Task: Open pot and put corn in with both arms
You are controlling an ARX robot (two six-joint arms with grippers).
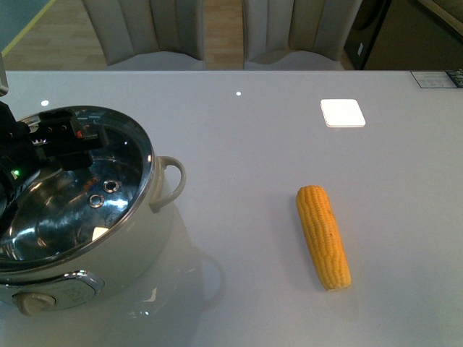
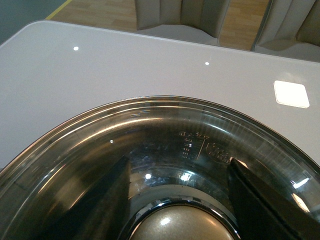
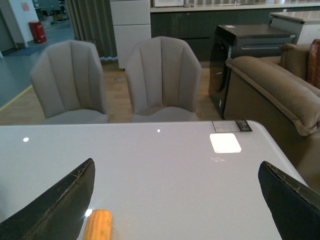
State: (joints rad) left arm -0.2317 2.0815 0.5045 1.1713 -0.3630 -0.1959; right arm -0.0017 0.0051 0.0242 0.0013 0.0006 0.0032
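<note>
1. Firstly, at 9 o'clock of the table (image 1: 239, 152) stands the pot (image 1: 134, 235). Its control knob (image 1: 35, 301) points to 6 o'clock and its loop handle (image 1: 170, 181) to 3 o'clock. The glass lid (image 2: 150, 135) seems to cover it; I cannot tell if it is already a little raised.
2. The left gripper (image 2: 180, 167) hangs over the lid, with its dark fingers (image 2: 102, 205) on both sides of the lid knob (image 2: 182, 225), just beside it. I cannot tell whether they press the knob.
3. My worry here is that the knob looks smooth and round. With a weak or off-centre hold, the lid may tilt, slip out and strike the steel rim.
4. The corn (image 1: 323, 236) lies bare on the table at about 4 o'clock, well apart from the pot. Its length runs from 11 to 5 o'clock.
5. The right gripper (image 3: 176, 165) stands wide and holds nothing. The corn (image 3: 97, 225) shows near one finger, not centred between the two.
6. A round cob can roll away if only one finger meets it first, and it lies slanted, so the wrist may need a turn. If the lid is not carried well aside, I think the two arms could meet over the pot.
7. For writing, stamped marks and a level scale show through the glass, but they are too small to read. A dark card (image 1: 438, 78) at 1 o'clock carries print that is also not legible. The white square (image 1: 342, 113) beside it is blank.
</note>
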